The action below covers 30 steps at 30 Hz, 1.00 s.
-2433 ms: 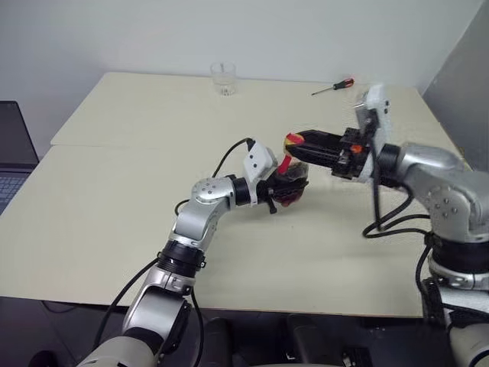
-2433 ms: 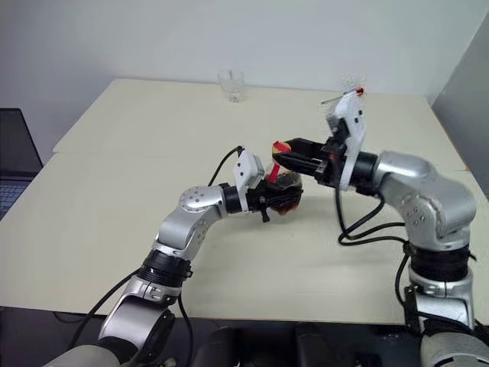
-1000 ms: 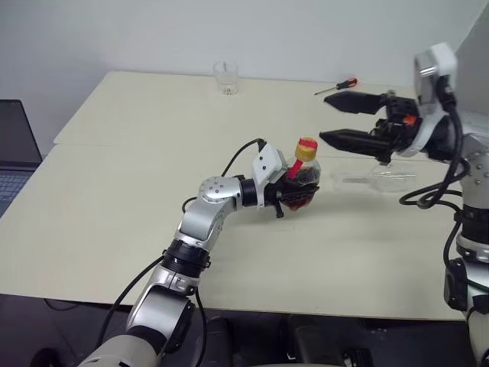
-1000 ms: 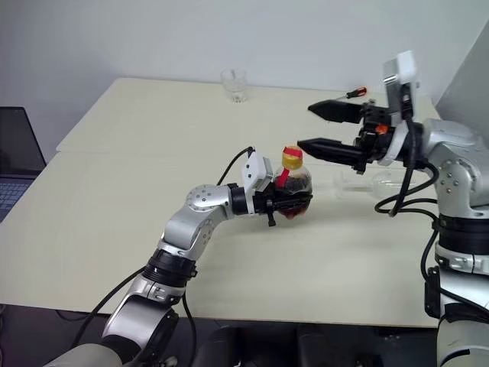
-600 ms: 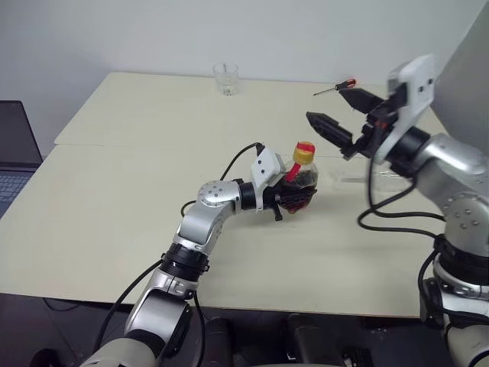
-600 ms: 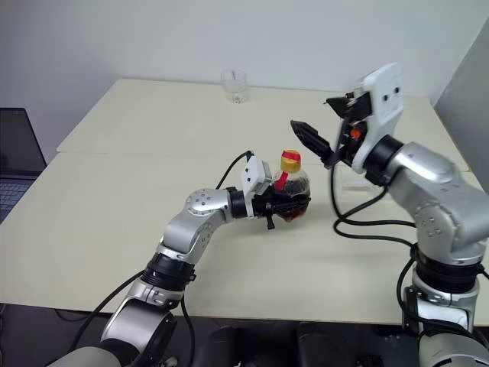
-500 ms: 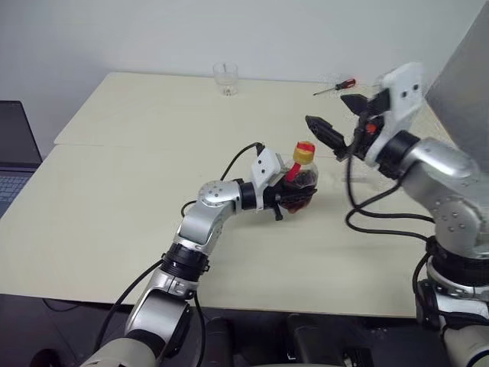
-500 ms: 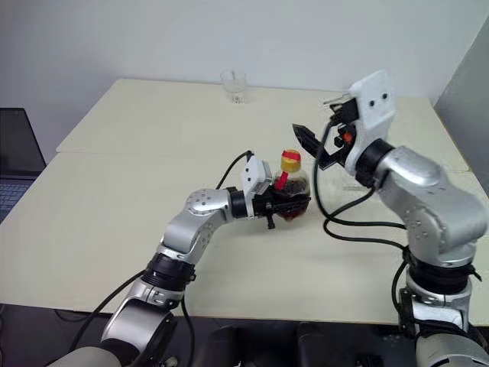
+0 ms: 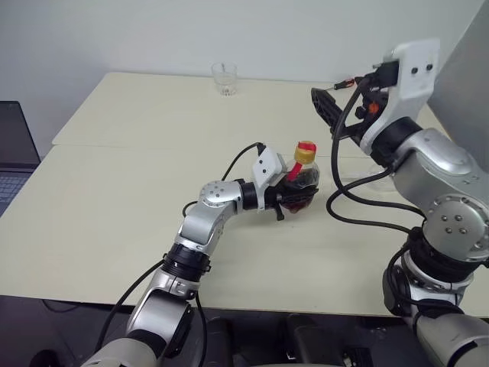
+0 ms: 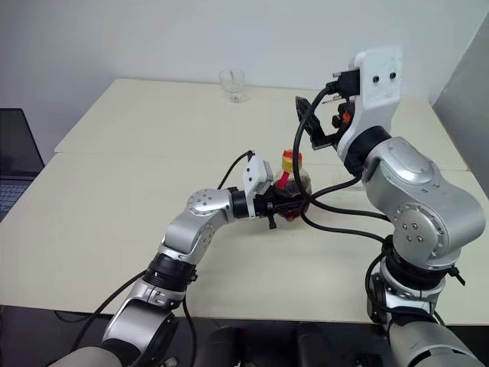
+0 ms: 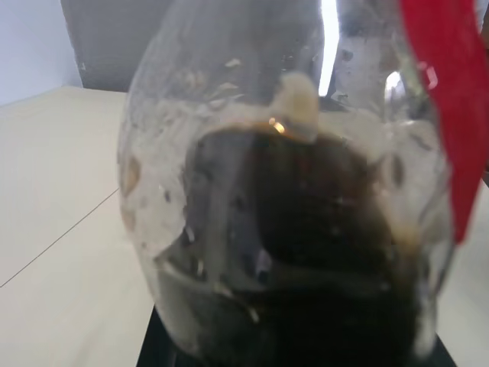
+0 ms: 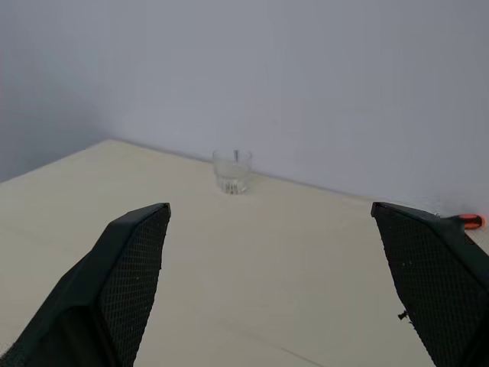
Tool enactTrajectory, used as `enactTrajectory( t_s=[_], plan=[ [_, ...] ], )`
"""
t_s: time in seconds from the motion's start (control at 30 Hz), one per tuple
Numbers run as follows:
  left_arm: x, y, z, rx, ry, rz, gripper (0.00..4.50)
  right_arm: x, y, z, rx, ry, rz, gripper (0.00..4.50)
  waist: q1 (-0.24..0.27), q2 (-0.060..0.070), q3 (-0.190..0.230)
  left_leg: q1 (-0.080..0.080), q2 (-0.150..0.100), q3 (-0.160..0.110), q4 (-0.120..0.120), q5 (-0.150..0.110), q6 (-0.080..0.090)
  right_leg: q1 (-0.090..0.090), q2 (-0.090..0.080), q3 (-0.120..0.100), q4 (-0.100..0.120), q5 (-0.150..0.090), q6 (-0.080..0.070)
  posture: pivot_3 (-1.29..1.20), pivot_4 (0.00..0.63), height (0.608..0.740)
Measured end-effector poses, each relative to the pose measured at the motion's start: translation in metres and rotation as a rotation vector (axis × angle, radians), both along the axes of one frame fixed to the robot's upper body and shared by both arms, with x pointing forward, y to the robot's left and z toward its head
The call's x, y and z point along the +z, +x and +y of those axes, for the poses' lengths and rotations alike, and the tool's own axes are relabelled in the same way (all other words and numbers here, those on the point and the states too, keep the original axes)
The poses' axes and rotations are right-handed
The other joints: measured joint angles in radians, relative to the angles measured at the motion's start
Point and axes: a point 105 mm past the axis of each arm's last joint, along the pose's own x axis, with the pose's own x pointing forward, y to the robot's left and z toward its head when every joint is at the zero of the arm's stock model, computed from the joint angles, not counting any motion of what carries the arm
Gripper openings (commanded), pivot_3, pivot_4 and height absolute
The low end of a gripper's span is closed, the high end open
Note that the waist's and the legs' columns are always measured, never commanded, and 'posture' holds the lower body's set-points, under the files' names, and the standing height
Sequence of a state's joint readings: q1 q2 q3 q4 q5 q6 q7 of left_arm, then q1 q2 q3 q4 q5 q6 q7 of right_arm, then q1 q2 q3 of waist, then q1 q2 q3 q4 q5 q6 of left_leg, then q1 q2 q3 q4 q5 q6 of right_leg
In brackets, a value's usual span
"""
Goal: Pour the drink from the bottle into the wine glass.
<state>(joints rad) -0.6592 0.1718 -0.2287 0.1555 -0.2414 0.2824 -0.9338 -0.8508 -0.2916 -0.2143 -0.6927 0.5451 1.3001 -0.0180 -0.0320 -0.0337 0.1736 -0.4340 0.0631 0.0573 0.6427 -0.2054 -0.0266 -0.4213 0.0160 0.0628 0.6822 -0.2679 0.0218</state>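
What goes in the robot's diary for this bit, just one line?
left gripper: shut on bottle, upright | right gripper: open, empty, raised above table | drink: in bottle, none poured

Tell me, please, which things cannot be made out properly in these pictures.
- Wine glass: in the head views, the right arm covers part of it, so its outline is unclear.
- Screwdriver: in the right wrist view, the right hand hides all but the handle's end.
- Bottle: in the left wrist view, its top is cut off by the picture's edge.
- Tumbler: too small to tell its contents.
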Motion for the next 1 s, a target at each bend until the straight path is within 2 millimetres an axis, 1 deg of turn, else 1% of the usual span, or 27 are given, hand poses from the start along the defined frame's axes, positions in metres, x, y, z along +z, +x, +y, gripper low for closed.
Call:
enactTrajectory(
  t_s=[0.1,0.17,0.3,0.4,0.47,0.67,0.73,0.87,1.0],
  plan=[
    [0.0,0.002,0.002,0.012,0.006,-0.002,1.06,-0.007,-0.006,0.007,0.015,-0.03,0.031,4.5,-0.001,0.0,0.0,0.0,0.0,0.0,0.0,0.0,0.0,0.0,0.0,0.001,0.0,0.0,-0.001,0.0,0.15,0.74],
    [-0.002,0.004,0.005,0.03,0.018,-0.008,1.06,-0.01,-0.009,0.014,0.027,-0.019,0.053,4.5,-0.001,0.0,0.0,0.0,0.0,0.0,0.0,0.0,0.0,0.0,0.0,0.001,0.0,0.0,0.0,0.0,0.15,0.74],
    [-0.004,0.008,0.006,0.055,0.023,0.002,1.06,-0.01,-0.016,0.029,0.054,0.001,0.068,4.5,-0.001,0.0,0.0,0.0,0.0,-0.001,0.0,0.0,0.0,0.0,0.0,0.0,0.0,0.0,0.0,0.0,0.15,0.74],
    [0.0,0.01,0.004,0.062,0.014,-0.007,1.06,-0.024,-0.015,0.039,0.058,0.017,0.128,4.5,-0.001,0.0,0.0,0.0,0.0,0.0,0.0,0.0,0.0,0.0,0.0,0.0,0.0,0.0,0.0,0.0,0.15,0.74],
    [0.0,0.009,0.002,0.06,0.01,-0.008,1.06,-0.033,-0.013,0.039,0.051,0.035,0.164,4.5,-0.001,0.0,0.0,0.0,0.0,0.0,0.0,0.0,0.0,0.0,-0.001,0.0,0.0,0.0,0.0,0.0,0.15,0.74],
    [0.0,0.009,0.002,0.058,0.007,-0.007,1.06,-0.045,-0.01,0.038,0.028,0.05,0.207,4.5,-0.001,0.0,0.0,0.0,0.0,0.0,0.0,0.0,0.0,0.0,0.0,-0.001,0.0,0.0,0.0,0.0,0.15,0.74],
    [0.001,0.009,0.001,0.057,0.005,-0.006,1.06,-0.047,-0.009,0.04,0.031,0.043,0.206,4.5,-0.001,0.0,0.0,0.0,0.0,0.0,0.0,0.0,0.0,0.0,0.0,-0.001,0.0,0.0,0.0,0.0,0.15,0.74],
    [0.001,0.008,-0.001,0.052,-0.002,-0.004,1.06,-0.053,-0.003,0.038,-0.002,0.037,0.212,4.5,-0.002,0.0,0.0,0.0,0.0,0.0,0.0,0.0,0.0,0.0,0.0,-0.001,0.0,-0.001,0.001,0.0,0.15,0.74],
    [0.001,0.008,-0.001,0.052,-0.001,-0.004,1.06,-0.053,0.002,0.035,-0.035,0.03,0.191,4.5,-0.001,0.0,0.0,0.0,0.0,0.0,0.0,0.0,0.0,0.0,0.0,-0.001,0.0,-0.001,0.001,0.0,0.15,0.74]
  ],
)
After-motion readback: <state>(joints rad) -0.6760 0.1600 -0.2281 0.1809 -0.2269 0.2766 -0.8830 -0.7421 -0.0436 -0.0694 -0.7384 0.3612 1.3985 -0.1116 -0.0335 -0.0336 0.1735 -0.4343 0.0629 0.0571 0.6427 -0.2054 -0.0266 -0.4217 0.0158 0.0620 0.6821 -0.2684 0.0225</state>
